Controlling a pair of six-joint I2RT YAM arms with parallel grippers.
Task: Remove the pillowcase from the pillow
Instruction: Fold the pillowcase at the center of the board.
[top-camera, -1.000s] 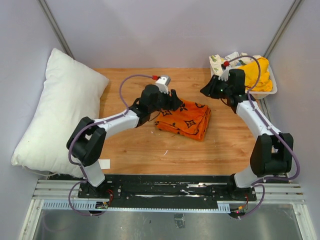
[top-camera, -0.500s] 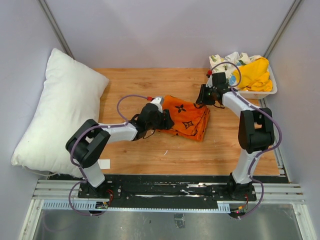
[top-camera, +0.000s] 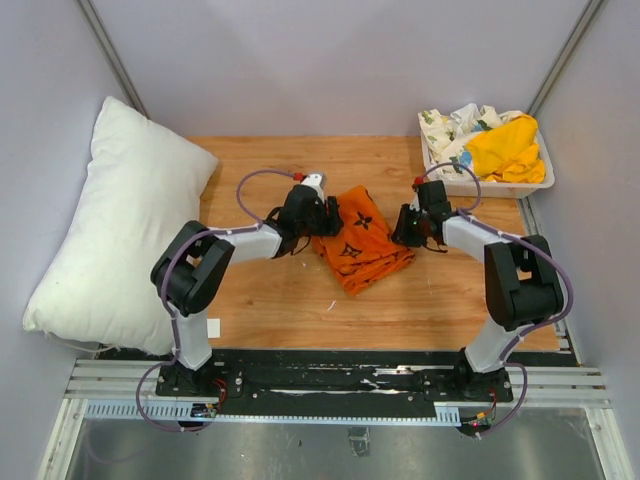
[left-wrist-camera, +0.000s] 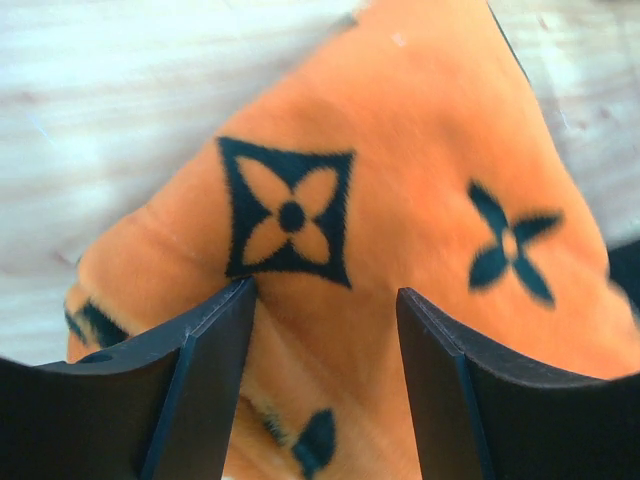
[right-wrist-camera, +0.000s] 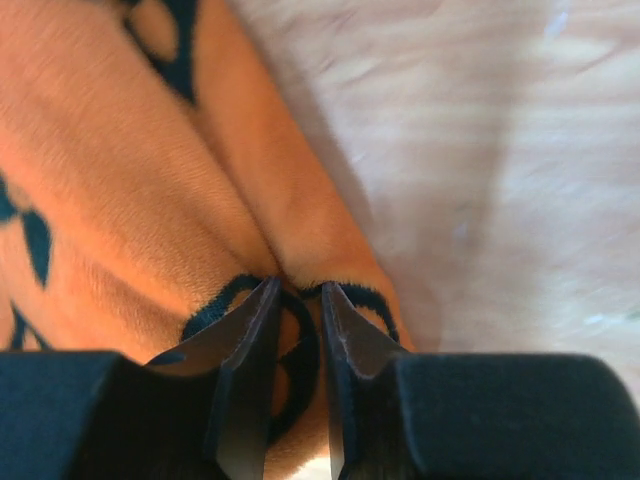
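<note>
Pale grey walls close in a wooden bench (top-camera: 300, 300). At its far right corner sits a white plastic bin (top-camera: 480, 188). It holds a crumpled yellow cloth (top-camera: 508, 148) on the right and a white floral-print cloth (top-camera: 445, 125) bunched at the left and rear.

The pillow (top-camera: 110, 220), plain white and plump, lies along the left wall, bare of any cover and overhanging the bench's left edge. The pillowcase (top-camera: 358, 245) is well apart from it. It lies in a rumpled orange heap at the middle of the bench, black flower motifs facing up.

The left arm is folded at its elbow near the front left, and its forearm runs low toward the heap's left side. The left pincer (top-camera: 328, 213) sits at that edge. In the left wrist view its dark fingers (left-wrist-camera: 205, 380) stand apart, with the orange fabric (left-wrist-camera: 400, 180) spread beneath and between them and nothing gripped.

The right arm bends at its elbow on the right, and its forearm angles back left and down to the heap's right edge. The right pincer (top-camera: 402, 228) is set there. In the right wrist view the tips (right-wrist-camera: 298, 288) are drawn almost together, nipping a ridge of the pillowcase (right-wrist-camera: 130, 180) where a black ring is printed. Bare wood lies to the right.
</note>
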